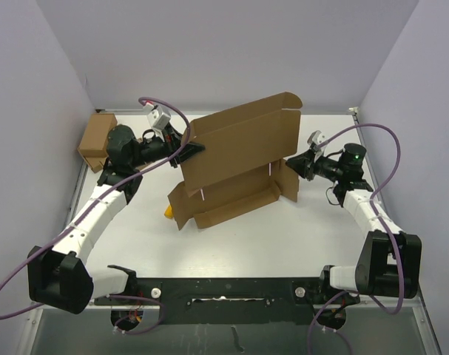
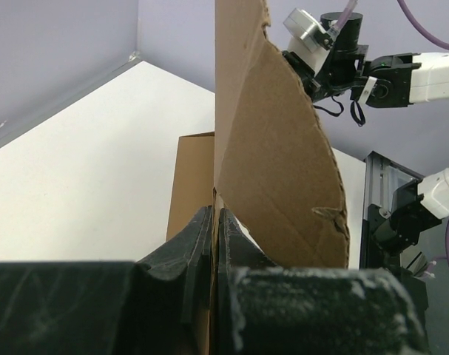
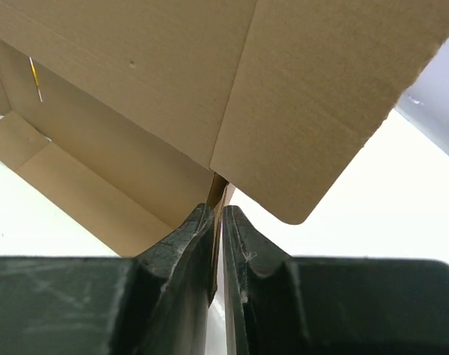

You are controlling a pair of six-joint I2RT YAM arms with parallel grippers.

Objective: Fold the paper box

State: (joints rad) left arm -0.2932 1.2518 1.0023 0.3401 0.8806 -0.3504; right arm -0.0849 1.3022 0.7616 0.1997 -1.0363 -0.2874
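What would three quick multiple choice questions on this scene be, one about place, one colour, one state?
1. Where is the small cardboard box? A far-left corner; B near-right corner; C between the arm bases.
2. What colour is the small object at the paper box's near-left corner? A yellow; B blue; C red.
3. What state is the left gripper in? A open; B shut on the paper box; C shut on the small object.
Answers: 1 A, it sits far left at the back; 2 A, plainly yellow; 3 B, it pinches the cardboard edge.
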